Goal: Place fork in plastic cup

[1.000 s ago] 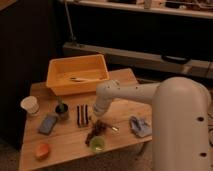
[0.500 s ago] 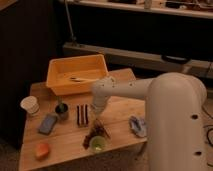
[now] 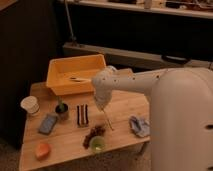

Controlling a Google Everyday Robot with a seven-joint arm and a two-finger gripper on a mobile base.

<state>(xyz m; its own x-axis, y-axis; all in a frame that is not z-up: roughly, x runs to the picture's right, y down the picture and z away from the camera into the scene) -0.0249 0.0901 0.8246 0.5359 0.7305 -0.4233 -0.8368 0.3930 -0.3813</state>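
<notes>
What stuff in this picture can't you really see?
All in the camera view:
- The dark lump beside the green cup: too blurred to name.
- The table's right end: hidden behind the robot's body.
- The thin thing in the yellow bin: too small to name.

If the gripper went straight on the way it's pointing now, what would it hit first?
The gripper points down at the table, with the fork in its grip. The fork's tip would probably meet the bare wood first; depth is unclear from this view.
</notes>
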